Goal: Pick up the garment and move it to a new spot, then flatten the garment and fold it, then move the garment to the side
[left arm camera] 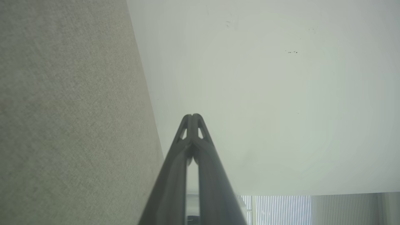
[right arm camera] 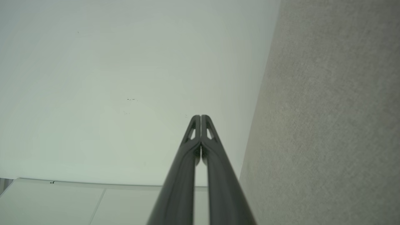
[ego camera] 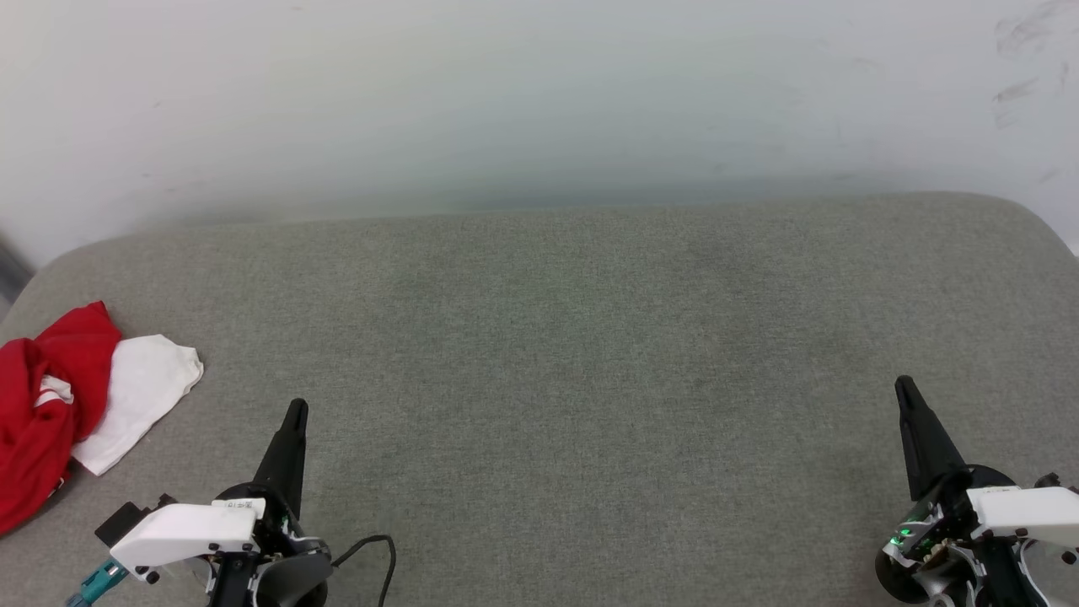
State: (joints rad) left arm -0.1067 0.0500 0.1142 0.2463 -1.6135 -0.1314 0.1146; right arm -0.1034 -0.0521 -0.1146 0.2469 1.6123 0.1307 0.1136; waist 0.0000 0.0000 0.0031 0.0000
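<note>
Head view: garment [ego camera: 34, 438] lies left of left gripper [ego camera: 297, 407]; right gripper [ego camera: 904, 384] distant; both clenched

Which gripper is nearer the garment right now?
Left. The left gripper sits shut just right of the crumpled garment, not touching it. The right gripper, also shut, is far across the grey cushion.

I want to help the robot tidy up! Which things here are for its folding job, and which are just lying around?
For the job:
- red and white shirt, crumpled at the left edge
- left hand, shut and empty
- right hand, shut and empty
- grey padded surface, to fold on

Just there:
- black cable by the left hand
- white wall behind
</note>
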